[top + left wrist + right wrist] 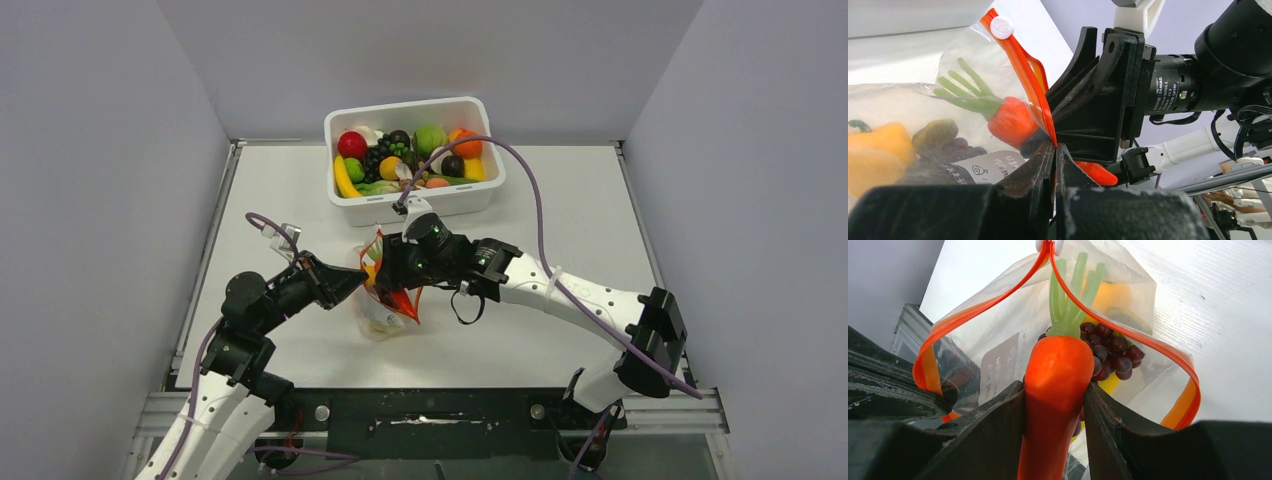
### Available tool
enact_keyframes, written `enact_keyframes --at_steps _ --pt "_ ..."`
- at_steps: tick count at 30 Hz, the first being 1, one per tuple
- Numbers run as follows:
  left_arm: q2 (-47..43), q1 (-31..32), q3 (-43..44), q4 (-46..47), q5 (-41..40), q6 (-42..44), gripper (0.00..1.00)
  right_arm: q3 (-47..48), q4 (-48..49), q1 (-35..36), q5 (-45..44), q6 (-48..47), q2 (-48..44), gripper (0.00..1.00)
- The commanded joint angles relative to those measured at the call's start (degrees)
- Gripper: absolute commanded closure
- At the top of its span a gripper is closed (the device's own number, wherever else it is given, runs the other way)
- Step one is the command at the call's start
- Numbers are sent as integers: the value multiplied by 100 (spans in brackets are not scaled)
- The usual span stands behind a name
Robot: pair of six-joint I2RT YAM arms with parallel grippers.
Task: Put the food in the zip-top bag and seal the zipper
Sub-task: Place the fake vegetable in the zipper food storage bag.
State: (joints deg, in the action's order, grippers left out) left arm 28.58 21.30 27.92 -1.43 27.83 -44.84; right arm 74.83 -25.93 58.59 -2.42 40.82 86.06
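Note:
The clear zip-top bag [385, 300] sits mid-table, its mouth spread open. My left gripper [1054, 147] is shut on the orange-red zipper [1023, 65] at the mouth's near edge, and the white slider [1001, 27] sits at the strip's far end. My right gripper [1054, 390] is shut on a toy carrot [1055, 385], green top first, partly inside the mouth. Dark purple grapes [1110, 352] and a yellow pepper [878, 152] lie inside the bag. In the top view the left gripper [355, 283] and the right gripper [392, 268] meet at the bag.
A white tub [470, 200] full of several toy fruits and vegetables stands at the back centre, just beyond the bag. The right arm's purple cable [530, 190] arcs over the tub's right corner. Walls close in the table on the left, right and back.

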Motion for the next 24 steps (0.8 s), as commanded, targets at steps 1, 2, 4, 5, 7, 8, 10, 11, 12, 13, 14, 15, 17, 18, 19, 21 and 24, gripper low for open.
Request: enact_keyframes --at_steps 1,2,4,5,7,8,10,11,12,13,14,15,17,18,19,21,24 --pt "-45 17 65 596 186 -56 100 363 326 29 -82 -115 7 64" --pt "-53 21 64 592 183 -47 100 370 333 30 -83 -161 14 64" --pt "-71 16 66 583 184 -51 100 377 372 27 -85 -207 40 63" --pt "-76 20 64 583 185 -52 100 367 384 30 -96 -214 51 63" --pt "-97 16 51 574 187 -63 100 366 396 28 -95 -223 75 60" --pt "-98 17 47 569 181 -62 100 374 396 29 -88 -230 83 57" --pt "-107 16 38 546 158 -54 100 402 346 30 -83 -254 88 50" --pt "-122 16 38 533 148 -45 100 430 303 30 -95 -258 80 47" --pt "-120 19 38 519 144 -45 100 451 241 30 -105 -258 59 44" --pt "-126 16 38 501 121 -35 100 449 205 27 -120 -266 22 42" --pt "-125 15 33 491 109 -34 100 453 181 28 -145 -263 -24 40" --pt "-124 15 37 487 94 -34 100 447 158 28 -172 -265 -80 39" --pt "-125 16 46 486 78 -34 100 437 115 19 -197 -267 -197 38" --pt "-123 17 51 486 72 -36 100 426 93 21 -204 -267 -260 38" --pt "-119 16 53 486 59 -34 100 416 77 20 -211 -260 -333 38" --pt "-116 15 40 494 32 -34 100 361 67 13 -250 -259 -484 40" --pt "-112 15 33 512 25 -42 100 208 9 3 -360 -206 -747 45"
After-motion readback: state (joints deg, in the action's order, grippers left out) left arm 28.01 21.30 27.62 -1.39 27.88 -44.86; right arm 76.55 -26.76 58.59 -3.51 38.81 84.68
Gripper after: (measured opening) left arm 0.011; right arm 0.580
